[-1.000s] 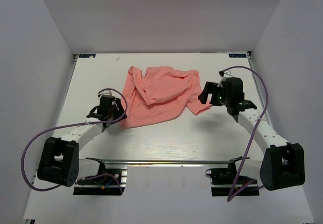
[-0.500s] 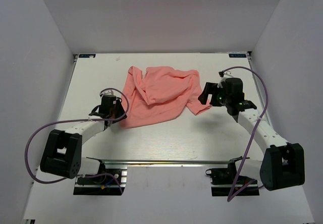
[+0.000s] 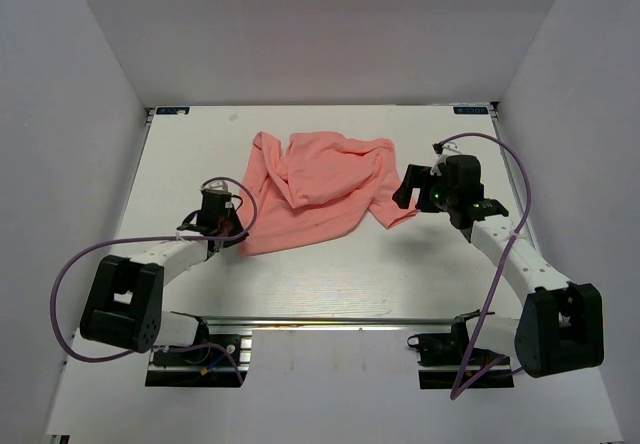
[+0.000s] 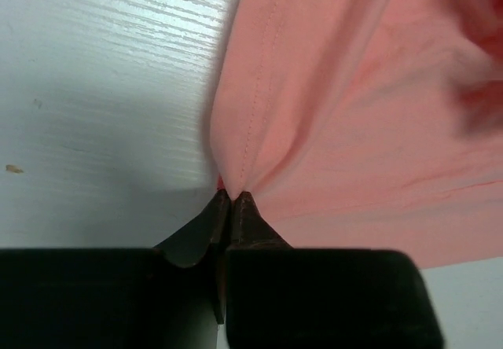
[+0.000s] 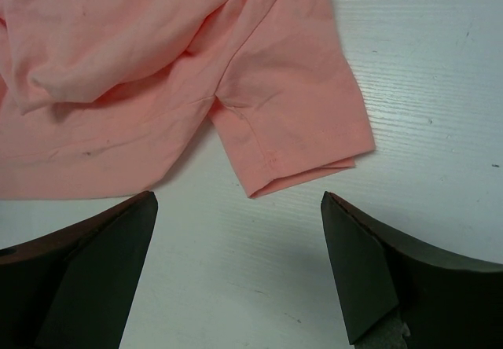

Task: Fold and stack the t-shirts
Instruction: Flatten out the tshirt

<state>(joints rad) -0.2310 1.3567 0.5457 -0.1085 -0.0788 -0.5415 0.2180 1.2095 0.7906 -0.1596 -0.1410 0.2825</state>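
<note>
pink t-shirt (image 3: 315, 189) lies crumpled on white table (image 3: 300, 274), toward far side. left gripper (image 4: 230, 200) fingers pinched together on shirt's near left edge, cloth bunched at tips. right gripper (image 5: 237, 200) fingers wide apart, holding nothing, just near short sleeve (image 5: 291, 129).

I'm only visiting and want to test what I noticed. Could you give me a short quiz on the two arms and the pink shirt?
1. True or false: the left gripper is pinching the edge of the t-shirt.
2. The right gripper has its jaws: A wide open, B shut on cloth, C out of sight.
3. Fill in: just ahead of the right gripper lies the t-shirt's ____.
Key: 1 true; 2 A; 3 sleeve.
</note>
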